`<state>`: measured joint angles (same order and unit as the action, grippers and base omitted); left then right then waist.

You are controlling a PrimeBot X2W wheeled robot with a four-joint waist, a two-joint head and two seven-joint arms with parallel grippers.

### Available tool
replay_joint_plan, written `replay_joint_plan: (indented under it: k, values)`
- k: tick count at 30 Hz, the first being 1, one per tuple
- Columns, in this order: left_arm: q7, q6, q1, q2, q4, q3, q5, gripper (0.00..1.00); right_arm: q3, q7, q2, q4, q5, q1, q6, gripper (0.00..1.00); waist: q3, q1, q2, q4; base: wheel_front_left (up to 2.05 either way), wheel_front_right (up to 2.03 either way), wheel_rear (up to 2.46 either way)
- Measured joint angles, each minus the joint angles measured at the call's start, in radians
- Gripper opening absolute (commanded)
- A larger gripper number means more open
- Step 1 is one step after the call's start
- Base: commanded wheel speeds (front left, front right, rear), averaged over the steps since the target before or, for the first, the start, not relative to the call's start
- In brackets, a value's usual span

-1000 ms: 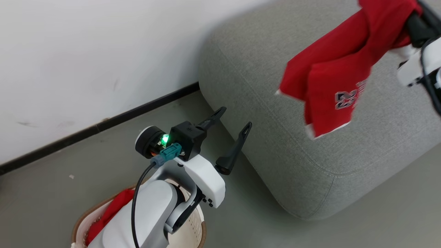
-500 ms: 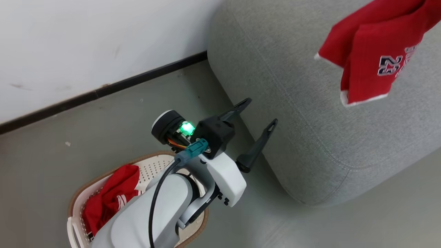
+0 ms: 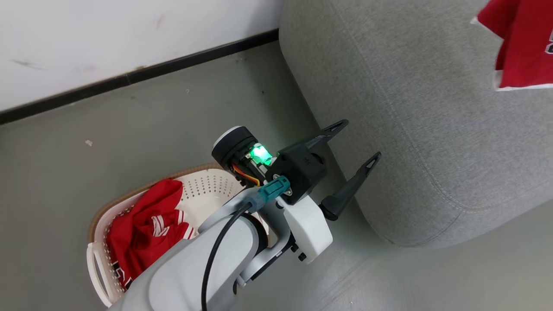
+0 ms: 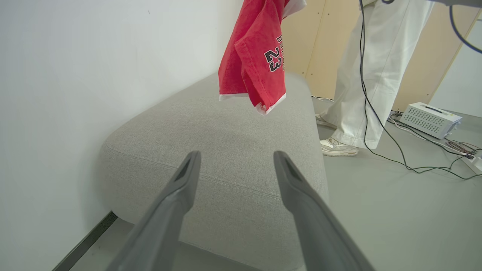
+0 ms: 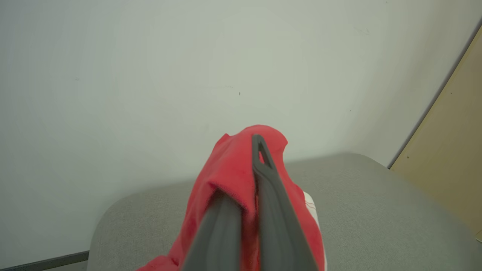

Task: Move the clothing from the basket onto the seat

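A pale wall and a grey floor lie behind and below both arms. The seat, a large grey cushion, sits directly ahead of the left jaws, its rounded corner just past the tips of the two dark fingers. Those left jaws stand wide apart and hold nothing. In the left wrist view the seat shows between and beyond the fingers. Off to the right of those jaws a person's legs in pale trousers stand on the floor beyond the cushion's far end. Behind and beneath the left jaws, partly under the pale forearm, sits the basket. Part of the clothing, a crumpled striped garment, lies in it. The numbered garment dangles from the right jaws, ahead of and above the left jaws and over the seat. Its white-trimmed hem seems to hang clear of the cushion, though the angle makes that hard to judge. The right jaws are pressed together on this garment, red cloth bunched between and around their fingers. A white box and trailing cables lie on the floor far right of the left jaws.
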<state>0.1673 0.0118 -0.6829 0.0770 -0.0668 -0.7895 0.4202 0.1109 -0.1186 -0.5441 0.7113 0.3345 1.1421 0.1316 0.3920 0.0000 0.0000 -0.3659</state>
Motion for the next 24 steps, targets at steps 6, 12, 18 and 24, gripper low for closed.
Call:
replay_joint_plan:
  k: [6, 12, 18, 24]
  values:
    - [0.010, 0.001, -0.009, -0.003, -0.014, -0.009, 0.000, 1.00, -0.008, -0.015, -0.016, 0.024, -0.021, 0.035, 0.000, 0.00, 0.036, 0.0000, 0.0000, 0.019, 0.00, 0.00, 0.00]
    - [0.017, 0.001, -0.025, -0.006, -0.024, -0.016, -0.001, 1.00, -0.026, -0.040, -0.030, 0.047, -0.039, 0.038, 0.000, 0.00, 0.065, 0.0000, 0.0000, 0.031, 0.00, 0.00, 0.00]
    - [0.022, 0.001, -0.046, -0.006, -0.031, -0.019, -0.017, 1.00, -0.043, -0.073, -0.030, 0.098, -0.082, 0.033, 0.000, 0.00, 0.097, 0.0000, 0.0000, 0.041, 0.00, 0.00, 0.00]
    - [0.026, 0.004, -0.049, -0.007, -0.034, -0.030, -0.018, 1.00, -0.080, -0.092, 0.012, 0.176, -0.091, -0.020, 0.000, 0.00, 0.125, 0.0000, 0.0000, 0.051, 0.00, 0.00, 0.00]
